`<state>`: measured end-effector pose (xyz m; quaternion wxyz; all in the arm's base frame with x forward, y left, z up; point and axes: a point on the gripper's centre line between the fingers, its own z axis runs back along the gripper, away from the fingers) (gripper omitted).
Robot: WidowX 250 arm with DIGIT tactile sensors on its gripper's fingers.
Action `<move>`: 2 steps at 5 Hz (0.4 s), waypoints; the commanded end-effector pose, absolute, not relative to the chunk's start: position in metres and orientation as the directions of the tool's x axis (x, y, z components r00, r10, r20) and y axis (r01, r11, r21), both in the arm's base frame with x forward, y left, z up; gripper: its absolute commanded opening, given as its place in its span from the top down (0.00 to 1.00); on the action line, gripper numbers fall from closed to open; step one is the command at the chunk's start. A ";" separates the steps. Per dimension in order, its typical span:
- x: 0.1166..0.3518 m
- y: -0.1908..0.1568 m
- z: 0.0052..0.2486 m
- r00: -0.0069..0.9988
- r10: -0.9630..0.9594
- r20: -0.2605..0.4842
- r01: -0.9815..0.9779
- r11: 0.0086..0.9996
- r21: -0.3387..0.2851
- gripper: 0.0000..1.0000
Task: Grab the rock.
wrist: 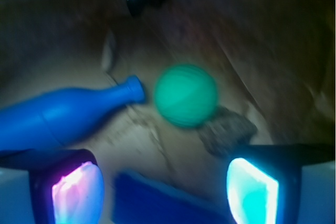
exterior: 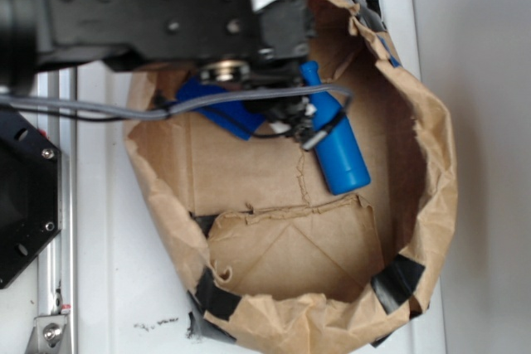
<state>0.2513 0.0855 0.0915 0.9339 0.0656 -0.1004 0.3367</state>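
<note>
Looking down from the exterior view, you see a torn brown paper bag (exterior: 249,180) filling the middle of the frame on the white counter (exterior: 108,288), with the black arm (exterior: 149,6) across its upper left and a blue bottle (exterior: 336,143) lying inside. In your wrist view the pincer (wrist: 165,190) stands apart, its lit pads at both lower corners holding nothing. Above them a green ball (wrist: 185,95) sits at centre, and the rock (wrist: 227,132) touches its lower right, just above the right-hand pad.

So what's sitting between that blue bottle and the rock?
The green ball sits between the blue bottle and the rock, overlapping the rock's edge. Only the wrist view shows this.
</note>
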 end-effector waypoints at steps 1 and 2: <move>0.260 0.086 0.110 0.744 0.602 0.290 -0.630 0.776 0.005 0.00; 0.245 0.086 0.106 0.745 0.598 0.296 -0.630 0.776 0.017 0.00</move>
